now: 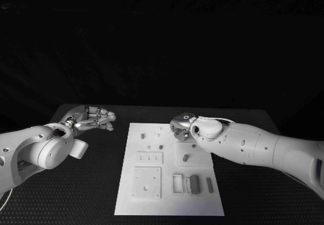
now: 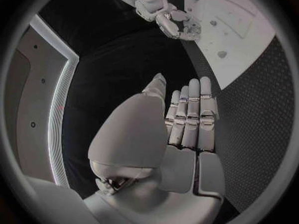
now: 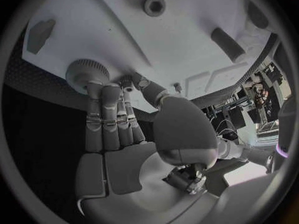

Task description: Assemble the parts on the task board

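Note:
The white task board [image 1: 169, 173] lies mid-table with several small grey parts on it, among them two upright bars [image 1: 195, 184] near its front right. My right hand [image 1: 182, 126] is bent down over the board's far right part. In the right wrist view its fingertips [image 3: 99, 92] touch a round grey ridged part [image 3: 87, 70] near the board's edge [image 3: 56, 59]. My left hand [image 1: 94, 118] hovers over the black table left of the board, its fingers [image 2: 190, 109] straight, side by side and holding nothing.
Square recessed plates [image 1: 147, 182] and small pegs [image 1: 142, 136] take up the board's left half. A ring-shaped part [image 3: 154, 5] and a short cylinder [image 3: 227, 44] lie on the near side of my right hand. Bare black table [image 1: 81, 197] surrounds the board.

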Available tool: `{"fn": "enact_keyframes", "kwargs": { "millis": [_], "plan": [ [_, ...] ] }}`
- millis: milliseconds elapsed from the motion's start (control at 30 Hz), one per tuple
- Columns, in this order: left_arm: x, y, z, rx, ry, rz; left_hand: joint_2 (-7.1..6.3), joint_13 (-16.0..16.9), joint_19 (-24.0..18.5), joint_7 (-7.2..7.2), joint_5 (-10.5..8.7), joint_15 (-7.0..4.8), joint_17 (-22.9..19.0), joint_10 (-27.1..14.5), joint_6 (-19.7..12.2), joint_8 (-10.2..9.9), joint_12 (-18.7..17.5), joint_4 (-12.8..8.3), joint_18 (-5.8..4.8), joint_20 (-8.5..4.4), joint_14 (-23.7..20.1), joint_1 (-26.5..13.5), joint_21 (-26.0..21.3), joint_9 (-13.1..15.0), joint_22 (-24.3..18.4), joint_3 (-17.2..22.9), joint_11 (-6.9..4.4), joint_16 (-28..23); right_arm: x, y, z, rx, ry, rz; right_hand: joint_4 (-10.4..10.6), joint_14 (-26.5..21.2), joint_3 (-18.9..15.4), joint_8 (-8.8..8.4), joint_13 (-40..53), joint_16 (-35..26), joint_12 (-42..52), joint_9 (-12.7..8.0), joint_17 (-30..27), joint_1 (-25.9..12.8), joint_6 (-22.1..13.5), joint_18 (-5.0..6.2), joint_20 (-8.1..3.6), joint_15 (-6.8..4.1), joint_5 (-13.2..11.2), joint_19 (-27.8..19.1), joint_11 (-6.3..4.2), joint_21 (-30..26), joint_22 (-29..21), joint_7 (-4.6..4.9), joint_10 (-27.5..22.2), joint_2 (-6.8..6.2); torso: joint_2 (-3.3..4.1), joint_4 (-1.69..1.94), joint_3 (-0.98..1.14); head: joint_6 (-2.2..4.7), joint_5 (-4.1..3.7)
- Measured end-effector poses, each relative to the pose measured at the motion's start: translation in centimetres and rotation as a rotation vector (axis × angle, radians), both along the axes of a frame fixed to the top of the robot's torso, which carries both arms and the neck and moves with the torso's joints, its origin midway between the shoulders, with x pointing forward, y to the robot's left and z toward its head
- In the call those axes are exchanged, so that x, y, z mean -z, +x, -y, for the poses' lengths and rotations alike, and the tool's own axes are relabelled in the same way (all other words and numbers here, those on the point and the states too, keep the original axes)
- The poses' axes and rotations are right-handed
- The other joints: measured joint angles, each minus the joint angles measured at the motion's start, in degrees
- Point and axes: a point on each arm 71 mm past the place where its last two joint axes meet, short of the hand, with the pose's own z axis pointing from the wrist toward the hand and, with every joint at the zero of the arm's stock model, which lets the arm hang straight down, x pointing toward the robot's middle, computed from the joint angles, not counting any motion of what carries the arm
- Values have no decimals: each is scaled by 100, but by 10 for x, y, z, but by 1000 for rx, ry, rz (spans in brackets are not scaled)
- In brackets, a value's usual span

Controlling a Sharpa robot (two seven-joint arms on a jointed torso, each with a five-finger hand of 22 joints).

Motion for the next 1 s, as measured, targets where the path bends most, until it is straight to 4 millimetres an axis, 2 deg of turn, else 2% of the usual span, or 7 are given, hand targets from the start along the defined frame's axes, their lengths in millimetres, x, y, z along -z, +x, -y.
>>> {"fn": "enact_keyframes", "kwargs": {
  "millis": [333,433,533,633,700,867,1000],
  "plan": [
    [0,2,-2,-6,5,1,-23,0,0,0,0,0,7,0,0,0,0,0,-14,0,0,-23,-21,0,1,0,-1,0,-2,-1,1,-8,-10,15,-14,18,-14,80,118,224,42,138,47,31,178,-4,-51,-104,-1,10,-106,300,-2,-107,228,84,34,1,-7,12,-31],
    [1,3,-2,-7,7,0,-23,0,0,0,0,0,7,0,0,0,0,0,10,0,0,-23,-20,0,1,0,-1,0,-3,-1,1,-10,-11,19,-14,48,-14,107,150,255,68,168,47,31,223,-31,-74,-135,-1,30,-123,358,-2,-111,281,96,43,0,-11,13,-39],
    [1,3,-2,-7,7,1,-23,1,0,0,0,0,7,0,0,0,0,0,47,0,0,-23,-20,0,1,0,-1,0,-3,-1,1,-12,-11,23,-14,71,-14,112,160,299,68,203,47,41,273,-32,-94,-157,-6,50,-143,426,-2,-155,344,106,47,0,-11,5,-45],
    [1,3,-2,-7,7,1,-23,1,0,0,0,0,7,0,0,0,0,0,49,0,0,-23,-20,0,1,0,-1,0,-3,-2,1,-14,-10,29,-14,81,-15,125,170,312,68,227,47,62,292,-47,-104,-167,-6,60,-154,450,-3,-153,373,127,47,3,-10,3,-48],
    [1,3,-2,-7,7,1,-23,-2,0,0,0,0,12,0,0,0,0,0,48,0,0,-23,-20,0,1,0,-2,0,-3,-2,1,-15,-8,35,-15,123,-16,164,170,398,91,266,67,69,384,-83,-145,-207,-17,100,-178,544,-3,-177,454,166,49,4,-10,2,-49],
    [1,3,-1,-6,7,1,-23,-4,0,0,0,0,13,0,0,0,0,0,47,0,0,-23,-20,0,1,0,-2,-22,-3,-3,1,-16,0,50,-23,198,-25,201,170,534,135,332,100,68,507,-90,-185,-261,6,141,-227,701,-2,-230,551,195,52,10,-12,4,-54],
    [1,3,-1,-6,7,1,-22,-4,0,0,0,0,13,1,0,0,0,0,46,1,0,-23,-20,0,1,0,-2,-22,-3,-4,1,-17,8,62,-20,207,-22,212,170,609,135,378,120,63,551,-103,-196,-266,7,152,-216,788,-2,-255,580,201,54,14,-18,18,-47]
  ]
}}
